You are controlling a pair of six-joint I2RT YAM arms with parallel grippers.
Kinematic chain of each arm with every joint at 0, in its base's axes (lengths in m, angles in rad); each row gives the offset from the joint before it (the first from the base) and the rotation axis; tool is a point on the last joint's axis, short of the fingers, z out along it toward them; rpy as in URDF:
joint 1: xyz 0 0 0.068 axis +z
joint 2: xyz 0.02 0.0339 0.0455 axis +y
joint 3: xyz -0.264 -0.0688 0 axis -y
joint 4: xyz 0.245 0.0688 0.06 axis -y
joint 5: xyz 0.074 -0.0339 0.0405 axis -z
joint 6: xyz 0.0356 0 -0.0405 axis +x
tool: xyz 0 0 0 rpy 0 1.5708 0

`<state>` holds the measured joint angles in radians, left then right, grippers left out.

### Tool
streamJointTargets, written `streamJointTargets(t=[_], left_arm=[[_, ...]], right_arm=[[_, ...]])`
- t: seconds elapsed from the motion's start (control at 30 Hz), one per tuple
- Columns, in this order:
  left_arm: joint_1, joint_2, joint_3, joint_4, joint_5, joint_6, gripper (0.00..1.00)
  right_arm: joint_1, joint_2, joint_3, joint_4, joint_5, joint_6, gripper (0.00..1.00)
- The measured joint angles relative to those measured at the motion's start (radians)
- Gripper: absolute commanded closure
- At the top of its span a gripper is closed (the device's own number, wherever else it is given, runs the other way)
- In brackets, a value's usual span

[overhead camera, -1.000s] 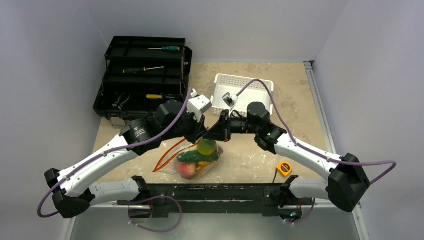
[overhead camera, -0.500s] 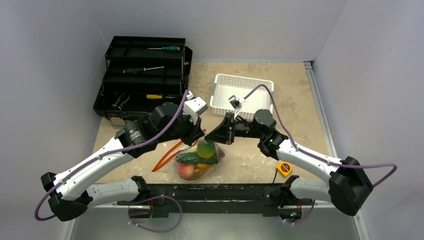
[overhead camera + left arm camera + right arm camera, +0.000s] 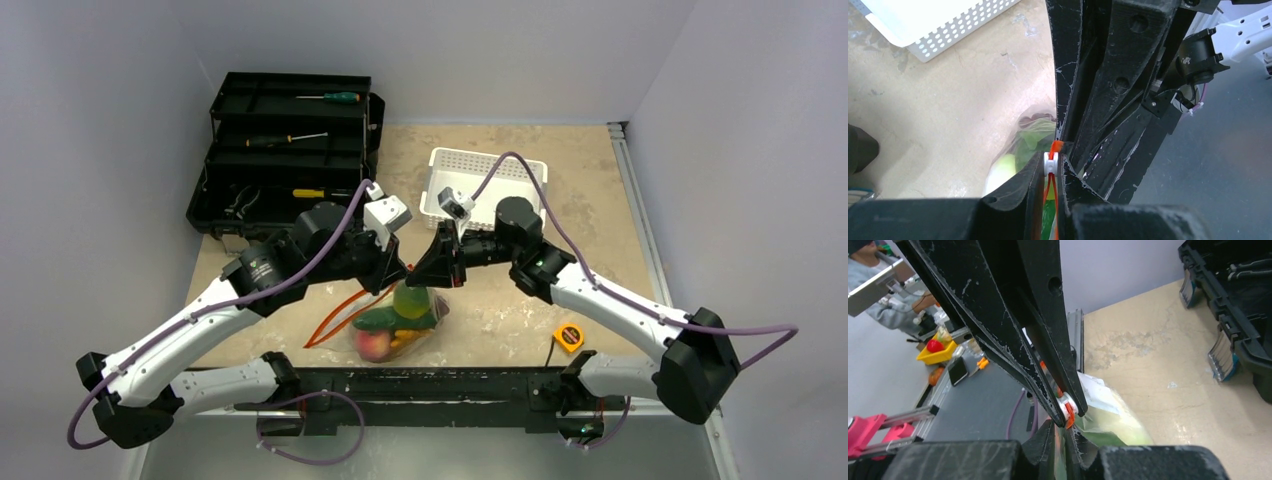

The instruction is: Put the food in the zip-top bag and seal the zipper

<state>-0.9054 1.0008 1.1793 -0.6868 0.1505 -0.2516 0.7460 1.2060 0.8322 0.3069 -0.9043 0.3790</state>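
The zip-top bag [image 3: 400,325] lies near the front middle of the table with the food inside: a green cabbage [image 3: 412,297], a cucumber [image 3: 385,316] and a pink peach [image 3: 373,341]. My left gripper [image 3: 403,276] is shut on the zipper's white slider [image 3: 1050,161], with the orange-red strip [image 3: 1048,192] running between its fingers. My right gripper [image 3: 430,274] meets it tip to tip and is shut on the end of the bag's mouth [image 3: 1066,437]. The slider [image 3: 1066,405] also shows in the right wrist view, pinched by the left fingers [image 3: 1013,315].
A white perforated basket [image 3: 484,186] stands behind the right gripper. A black open toolbox [image 3: 285,150] with screwdrivers is at the back left. A yellow tape measure [image 3: 568,335] lies front right. A loop of orange-red strip [image 3: 335,315] trails left of the bag.
Both grippers stay pinched together at the bag's mouth. The right wrist swung out right and came back. The left arm shifted slightly left. The bag has barely moved.
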Motion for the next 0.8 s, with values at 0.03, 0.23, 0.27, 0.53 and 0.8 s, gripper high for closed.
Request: streamJointTargets(t=[0.03,0.23,0.27,0.53,0.8], left_arm=[[0.003,0.000,0.000,-0.007,0.002,0.000,1.00],[0.009,-0.006,-0.015,-0.020,0.012,0.000,0.99],[0.009,-0.008,-0.015,-0.020,0.012,0.000,0.94],[0.028,-0.035,-0.016,-0.005,0.031,-0.028,0.53],[0.058,-0.082,-0.016,0.040,0.079,-0.060,0.51]], right_arm=[[0.000,0.012,0.005,-0.001,-0.011,-0.010,0.94],[0.000,0.040,0.007,-0.001,-0.050,-0.030,1.00],[0.000,0.040,0.007,0.000,-0.050,-0.030,1.00],[0.006,0.015,-0.019,0.031,-0.002,-0.017,1.00],[0.005,0.016,-0.031,0.046,0.032,0.007,1.00]])
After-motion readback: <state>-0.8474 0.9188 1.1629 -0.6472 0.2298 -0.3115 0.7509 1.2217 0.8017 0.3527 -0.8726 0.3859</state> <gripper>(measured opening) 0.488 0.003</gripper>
